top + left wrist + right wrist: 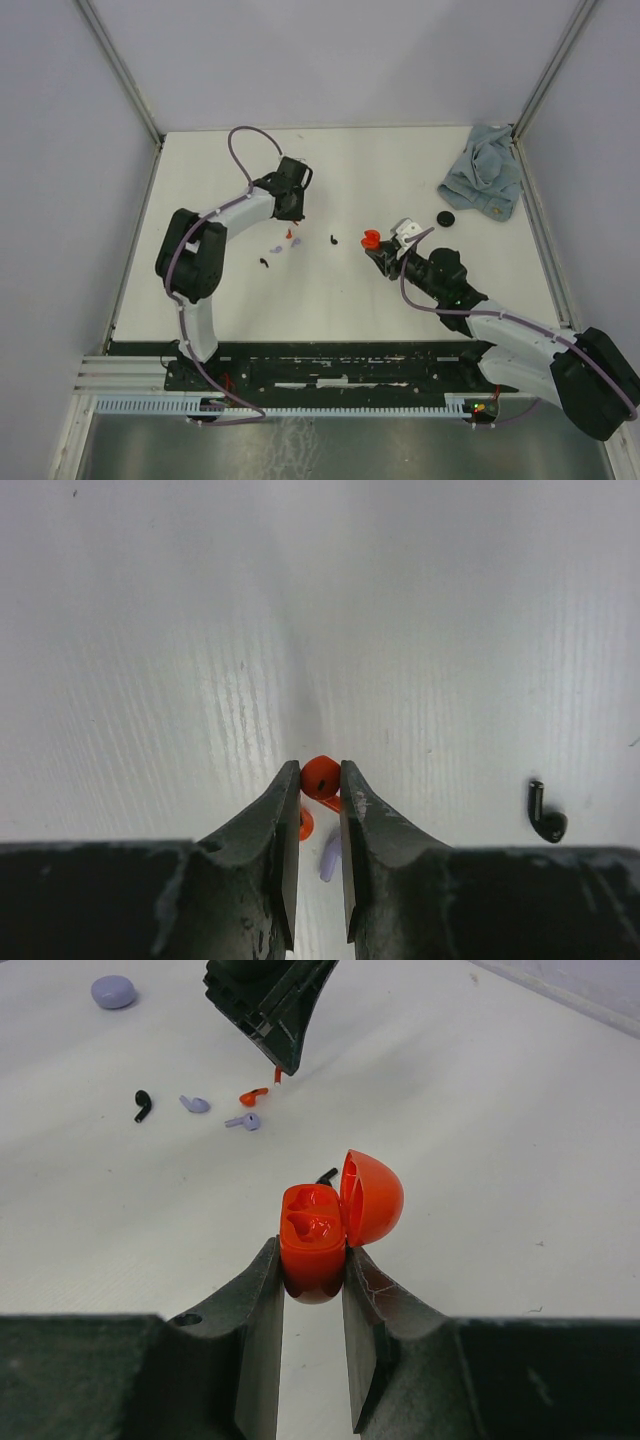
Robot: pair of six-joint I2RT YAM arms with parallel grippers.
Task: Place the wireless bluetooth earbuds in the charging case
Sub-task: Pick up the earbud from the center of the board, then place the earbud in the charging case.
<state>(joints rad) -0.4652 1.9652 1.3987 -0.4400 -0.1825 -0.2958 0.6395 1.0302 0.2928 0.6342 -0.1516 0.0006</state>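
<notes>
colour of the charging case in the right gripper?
Red-orange charging case; shows best in the right wrist view.

Glossy red plastic: the charging case (313, 1232), smooth and shining, sits pinched in my right pincer (311, 1252), whose fingers (255, 1310) are matt black plastic, scuffed pale along the edges. My left pincer (320, 770), the same dull black, nips a slick red earbud (320, 778). The black earbud (546, 818) gleams on the white worktop (180, 640), which is matt and finely streaked. At the far corner lies a crumpled blue-grey cloth (485, 175), soft and dull.
</notes>
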